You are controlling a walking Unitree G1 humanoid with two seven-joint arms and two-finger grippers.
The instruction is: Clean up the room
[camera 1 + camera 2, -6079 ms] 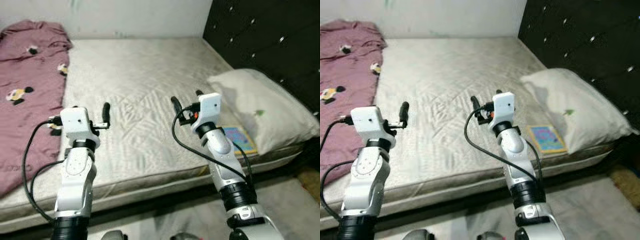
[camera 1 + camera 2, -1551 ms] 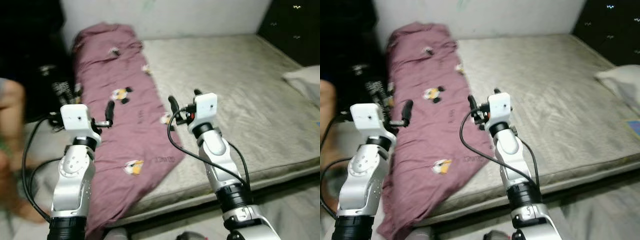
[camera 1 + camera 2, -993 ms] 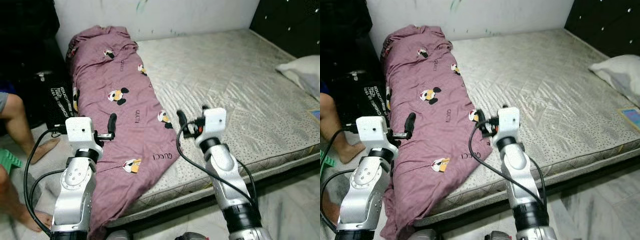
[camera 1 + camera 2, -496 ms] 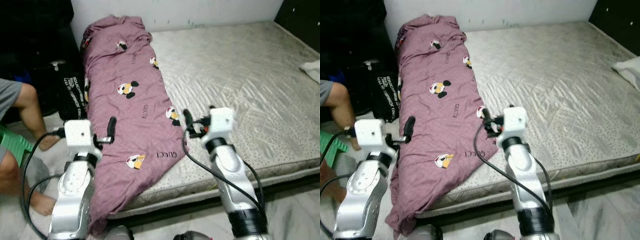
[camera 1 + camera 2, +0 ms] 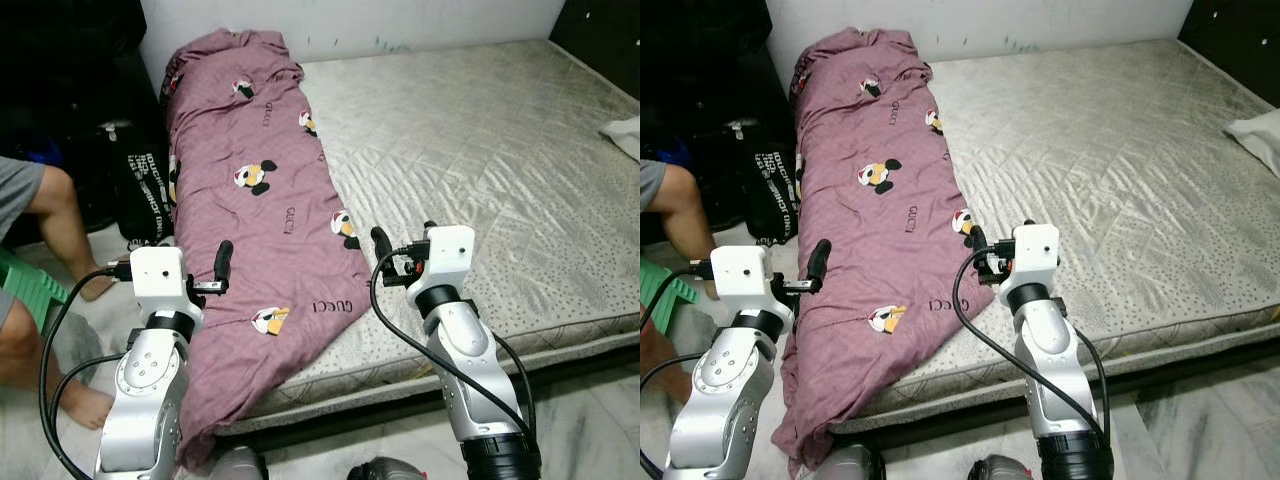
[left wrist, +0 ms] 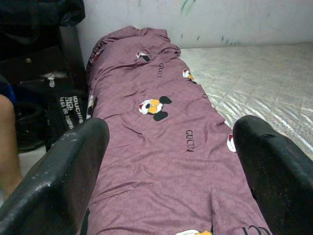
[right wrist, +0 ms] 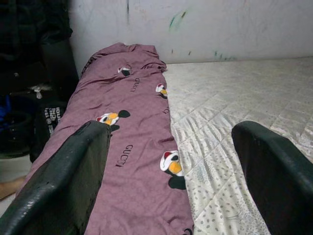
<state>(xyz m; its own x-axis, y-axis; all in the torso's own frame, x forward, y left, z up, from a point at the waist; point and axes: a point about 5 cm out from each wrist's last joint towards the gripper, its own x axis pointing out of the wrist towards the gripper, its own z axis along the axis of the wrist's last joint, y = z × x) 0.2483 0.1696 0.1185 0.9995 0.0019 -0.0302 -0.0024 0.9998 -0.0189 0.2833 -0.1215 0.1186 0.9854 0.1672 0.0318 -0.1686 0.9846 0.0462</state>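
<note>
A mauve blanket printed with cartoon mice lies in a long strip down the left side of the bare grey mattress. Its near end hangs over the front left corner of the bed toward the floor. My left gripper is held open in front of that hanging end, off the cloth, with one black finger over the blanket's edge. My right gripper is open above the mattress, just right of the blanket's near edge. Nothing is between the fingers of either gripper.
A person's bare legs and a green stool are on the floor at the left. Black bags stand beside the bed there. A white pillow's corner and the dark headboard are at the far right.
The view swung left along the bed from the pillow end to the blanket end, then steadied. Both arms sit slightly lower in the picture. Both grippers stay open.
</note>
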